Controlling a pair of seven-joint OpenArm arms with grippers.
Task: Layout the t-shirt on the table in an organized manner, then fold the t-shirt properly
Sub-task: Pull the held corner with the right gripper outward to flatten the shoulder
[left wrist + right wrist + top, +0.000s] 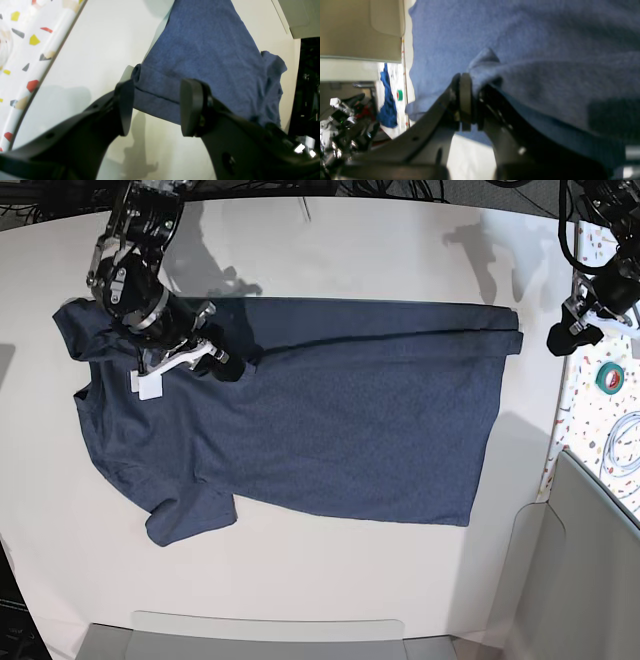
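T-shirt [330, 420] lies spread on the table [330, 580], plain side up, collar end toward the left edge in the base view, hem toward the right edge. Body mostly flat. Along the far edge a long strip is already turned over onto the body, running from the shoulder area to the hem corner. Near sleeve [190, 515] lies out flat.

Right gripper [470, 100]: jaws closed tight, a pinch of blue fabric caught between them, by the folded edge near the far shoulder. Base view puts it over the shirt's upper left part.

Left gripper [156, 107]: jaws standing part open, nothing between them. Wrist view shows it at the hem corner [140, 75], the hemmed edge lying just beyond the fingertips, not gripped. In the base view it sits off the cloth, near the table's right edge.

Progress, as judged: layout looks done; first lengthwise fold begun or partly laid. Remaining: the opposite long side, sleeves tucked in, then crosswise folds. Left gripper likely needs the hem corner first.
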